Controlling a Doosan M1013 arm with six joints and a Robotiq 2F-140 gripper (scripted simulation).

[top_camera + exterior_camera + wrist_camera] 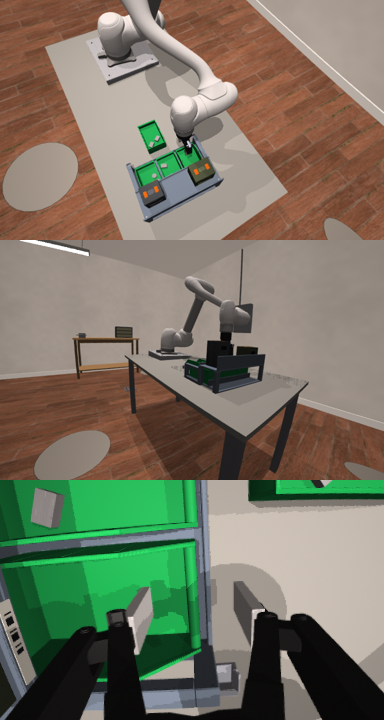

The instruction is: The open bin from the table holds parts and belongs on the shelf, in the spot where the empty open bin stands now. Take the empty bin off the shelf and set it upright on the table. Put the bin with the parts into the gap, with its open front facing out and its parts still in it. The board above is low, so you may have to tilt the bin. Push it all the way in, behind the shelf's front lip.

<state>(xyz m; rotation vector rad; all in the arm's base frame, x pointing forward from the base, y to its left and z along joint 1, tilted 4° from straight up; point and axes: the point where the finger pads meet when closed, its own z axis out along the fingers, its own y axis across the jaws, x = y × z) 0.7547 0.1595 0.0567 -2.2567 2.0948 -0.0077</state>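
The empty green bin (pixel 195 162) (pixel 112 592) sits in the shelf's right-hand bay in the top view. My gripper (pixel 188 150) (pixel 192 598) points down over its front edge, still open. In the wrist view one finger is over the bin's inside and the other is outside the shelf's front lip (pixel 204 587); neither pad visibly touches the front wall. The green bin with parts (pixel 150 133) (pixel 261 490) stands upright on the table in front of the shelf, with two grey blocks in it. The exterior view hides the fingertips.
The grey-blue shelf (pixel 175 186) (pixel 240 361) holds a left bin (pixel 145 172) with a round part and a middle bin (pixel 173 166) with a block. A dark case (pixel 152 198) (pixel 212 353) and an olive case (pixel 201 176) (pixel 242 351) stand on its top board.
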